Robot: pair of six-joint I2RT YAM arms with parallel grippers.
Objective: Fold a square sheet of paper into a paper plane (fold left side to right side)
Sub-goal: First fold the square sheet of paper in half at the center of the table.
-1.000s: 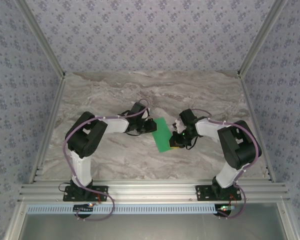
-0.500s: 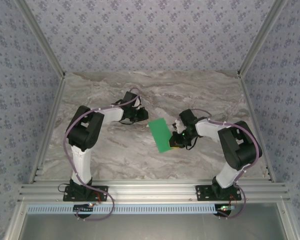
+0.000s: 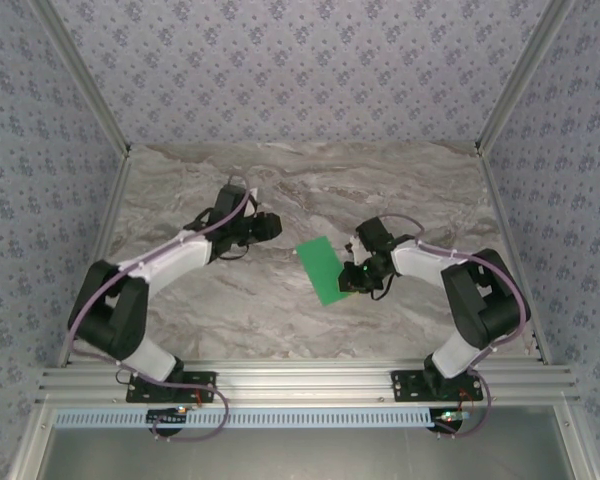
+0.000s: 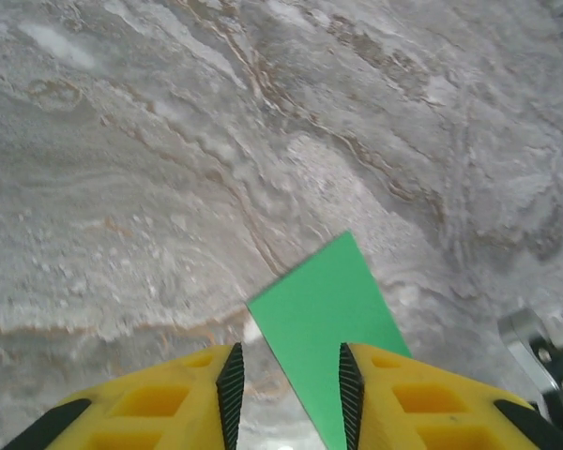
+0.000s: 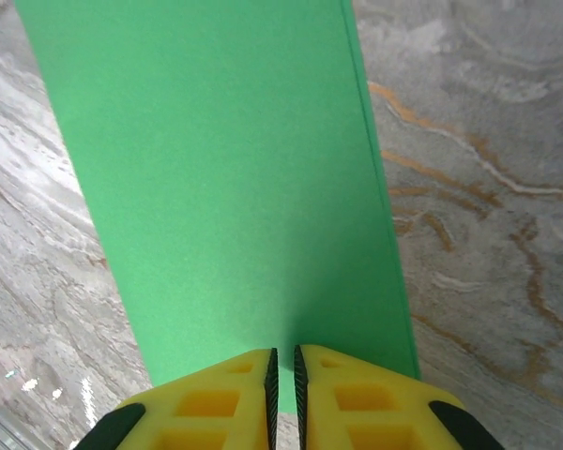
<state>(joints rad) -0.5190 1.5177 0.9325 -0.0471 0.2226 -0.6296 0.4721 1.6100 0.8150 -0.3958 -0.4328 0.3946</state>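
Note:
The square sheet of paper (image 3: 325, 270) lies on the marble table as a narrow bright green strip, folded double, slanting from upper left to lower right. My right gripper (image 3: 355, 283) is at the strip's right long edge. In the right wrist view its yellow fingertips (image 5: 283, 375) rest over the near edge of the paper (image 5: 225, 187), with only a thin slit between the jaws and nothing clamped in it. My left gripper (image 3: 268, 226) hangs to the left of the paper, apart from it. Its jaws (image 4: 286, 394) stand open and empty, with the paper's corner (image 4: 324, 309) ahead of them.
The marble tabletop (image 3: 310, 190) is bounded by aluminium rails, with patterned walls on three sides. The left arm stretches diagonally across the left half of the table. Both arm bases sit on the near rail (image 3: 300, 385).
My left gripper drew back from the paper's left edge toward the upper left and its jaws opened. The paper settled flat. The right gripper stayed at the paper's right edge.

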